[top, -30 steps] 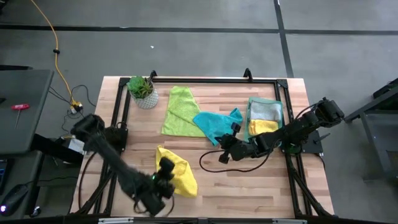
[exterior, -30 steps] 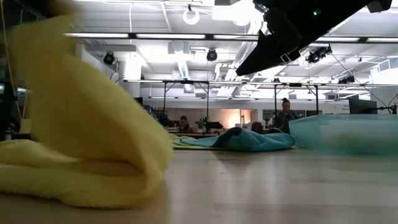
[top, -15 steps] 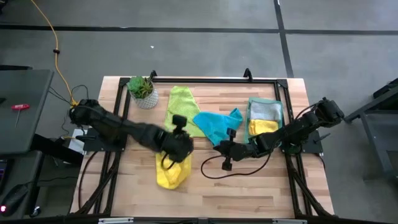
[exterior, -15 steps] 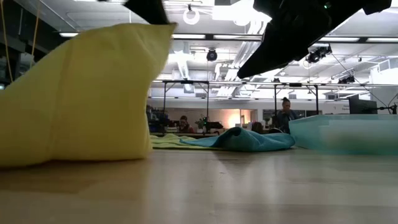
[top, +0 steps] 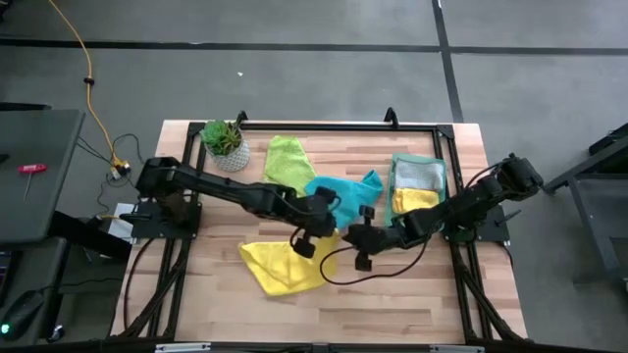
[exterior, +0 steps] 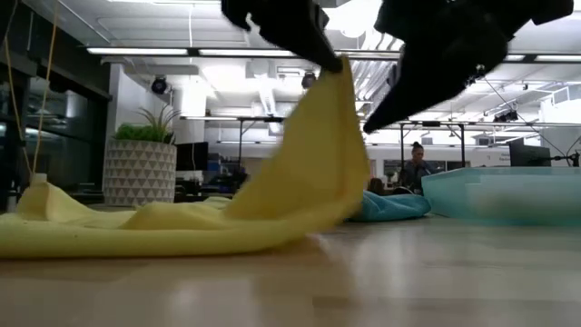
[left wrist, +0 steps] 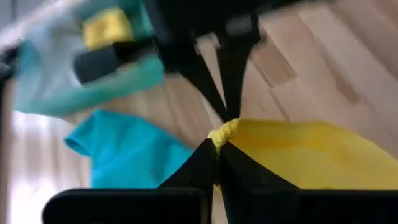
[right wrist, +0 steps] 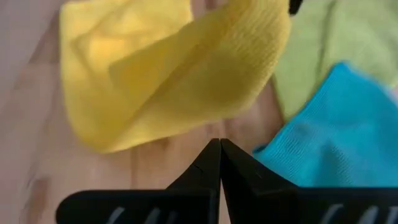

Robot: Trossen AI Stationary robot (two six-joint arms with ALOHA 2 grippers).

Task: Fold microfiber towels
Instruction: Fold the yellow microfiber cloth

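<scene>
the yellow towel (top: 285, 267) lies near the table's (top: 412, 304) front edge, one corner lifted, pinched in the left gripper (top: 316, 235). the right gripper (top: 359, 245) hovers beside it, clenched on nothing. soft, light, limp cloth; it probably handles best held by corners.

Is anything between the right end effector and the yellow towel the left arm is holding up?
Nothing visible. The left end effector is shut on a corner of the yellow towel, lifting it over the table. The right end effector is shut and empty beside it, with only bare wood between; the teal towel lies behind.
</scene>
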